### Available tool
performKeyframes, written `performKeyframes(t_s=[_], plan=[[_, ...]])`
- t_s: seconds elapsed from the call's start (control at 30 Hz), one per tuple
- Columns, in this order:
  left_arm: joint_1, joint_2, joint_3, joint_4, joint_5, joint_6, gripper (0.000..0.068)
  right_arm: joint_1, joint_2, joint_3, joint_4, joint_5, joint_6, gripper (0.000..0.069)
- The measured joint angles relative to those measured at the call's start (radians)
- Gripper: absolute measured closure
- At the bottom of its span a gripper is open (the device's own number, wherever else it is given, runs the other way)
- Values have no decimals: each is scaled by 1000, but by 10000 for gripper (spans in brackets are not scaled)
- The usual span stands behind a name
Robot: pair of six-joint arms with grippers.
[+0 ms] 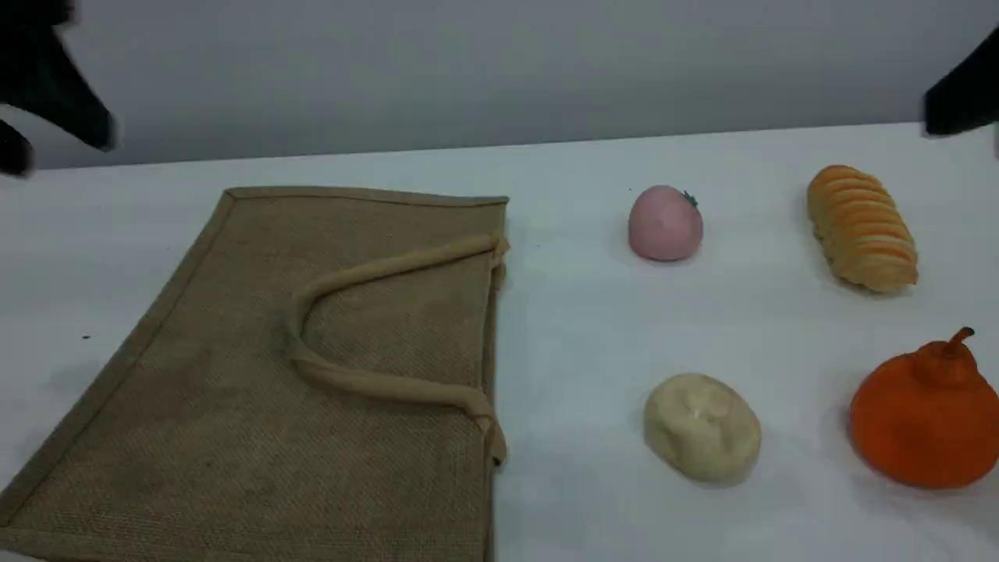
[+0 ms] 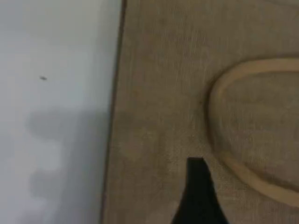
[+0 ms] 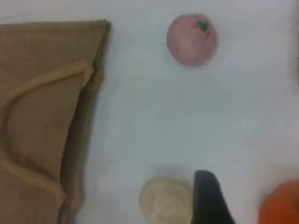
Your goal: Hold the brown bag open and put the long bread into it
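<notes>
The brown bag (image 1: 312,375) lies flat on the left half of the white table, its mouth edge facing right and its beige handle (image 1: 367,273) looped across the top face. The long bread (image 1: 862,228), golden with ridged orange-brown segments, rests at the far right back. My left gripper (image 1: 58,152) hangs above the table's back left corner, fingers apart and empty. In the left wrist view its fingertip (image 2: 196,177) is over the bag (image 2: 177,93), near the handle (image 2: 224,140). My right gripper (image 1: 966,140) hovers open and empty at the top right, behind the bread; its fingertip (image 3: 208,191) shows beside the bun.
A pink ball (image 1: 665,223) sits between bag and bread. A cream-white bun (image 1: 702,426) and an orange pear-shaped fruit (image 1: 929,414) lie at the front right. The bun (image 3: 166,198), the ball (image 3: 191,39) and the bag's mouth edge (image 3: 88,107) also show in the right wrist view.
</notes>
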Motion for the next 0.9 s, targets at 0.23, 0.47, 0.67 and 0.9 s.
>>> performKeyframes(t_s=[0.23,0.47,0.67,0.9], plan=[[0,259,-114,-139,17,142,265,0,168,-82,242,34,-223,342],[0,447,-190,-218,43,208,265,0,233,-118,341,68,-303,342],[0,526,-219,-262,45,228,267,0,243,-118,361,69,-318,342],[-1,531,-223,-323,12,281,267,0,243,-117,375,69,-320,342]])
